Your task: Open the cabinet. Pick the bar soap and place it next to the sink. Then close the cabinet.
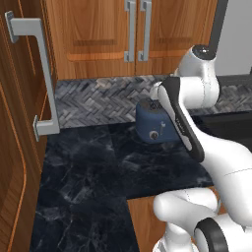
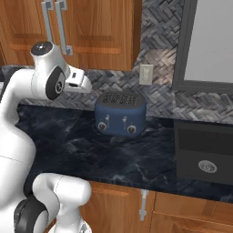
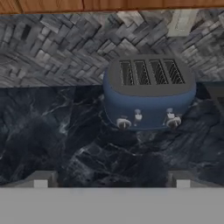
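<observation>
The cabinet hangs above the counter with both panelled doors shut, their slim grey bar handles side by side at the middle seam; from the right base view the same doors sit at the upper left. In the hand view the gripper stands open, its two fingertips wide apart with nothing between them, hovering above the dark veined counter in front of a blue toaster. The toaster stands upright against the herringbone backsplash, four slots on top, two knobs and levers facing outward. A pale wall outlet sits on the backsplash just above and behind it. The sink is a black basin set into the counter to the right of the toaster, its round drain visible. A tall wooden panel with one large grey handle stands at the left of the left base view
</observation>
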